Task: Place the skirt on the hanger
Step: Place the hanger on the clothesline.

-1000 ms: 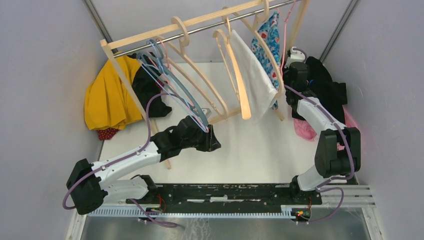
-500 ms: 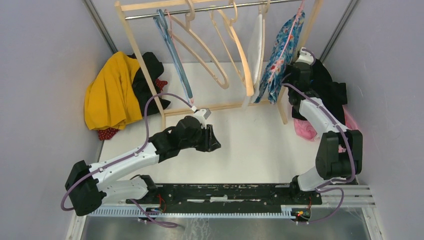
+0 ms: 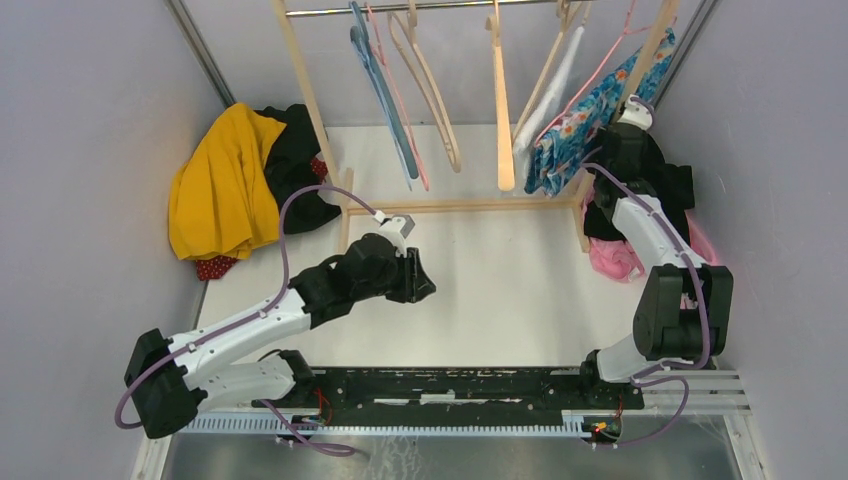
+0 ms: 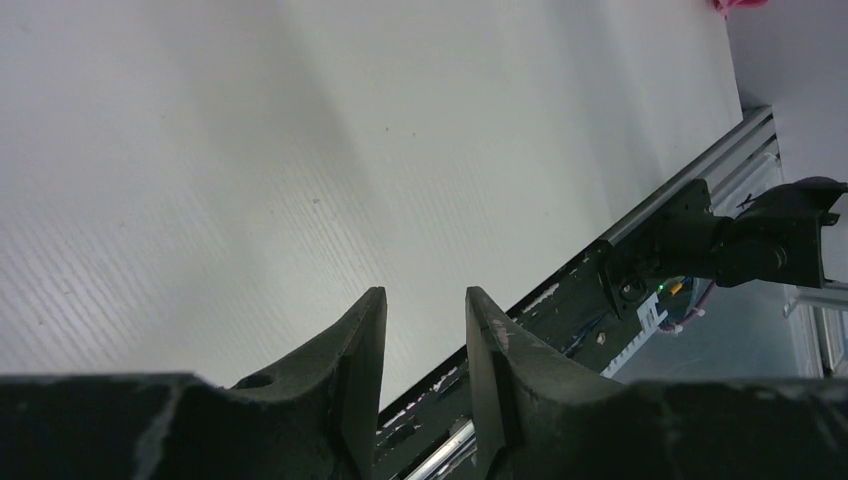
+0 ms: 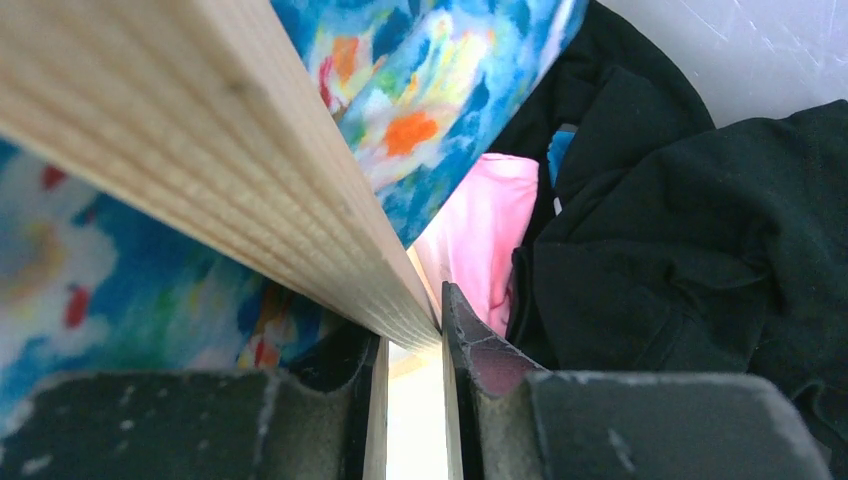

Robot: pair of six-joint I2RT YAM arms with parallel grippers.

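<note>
Right gripper [image 5: 412, 330]: pinching the right-hand wooden post [image 5: 200, 150] of the clothes rack [image 3: 460, 205]. The post has a square edge and pale, straight grain, and a finger is pressed to each side of it.

Left gripper [image 4: 422, 300]: black, blunt, scuffed fingers with a narrow gap between them and nothing in it. It hangs over the bare white counter [image 3: 500, 290], which has a matte surface with fine ribs.

Floral skirt [image 3: 575, 125]: thin printed cloth, blue with orange, red and white blotches. It hangs in loose folds at the right end of the metal rail [image 3: 400, 6] on a thin pink hanger [image 3: 600, 68], just beside the gripped post.

Also on the rail:
- a white garment [image 3: 555, 85], next to the skirt;
- curved wooden hangers [image 3: 500, 110], bare;
- a slim blue hanger [image 3: 385, 100].

Off the rack:
- a yellow garment [image 3: 215, 190], crumpled on dark cloth at the far left;
- a black fleecy garment [image 5: 680, 230] and a smooth pink cloth [image 5: 480, 240], heaped at the far right behind the post.
</note>
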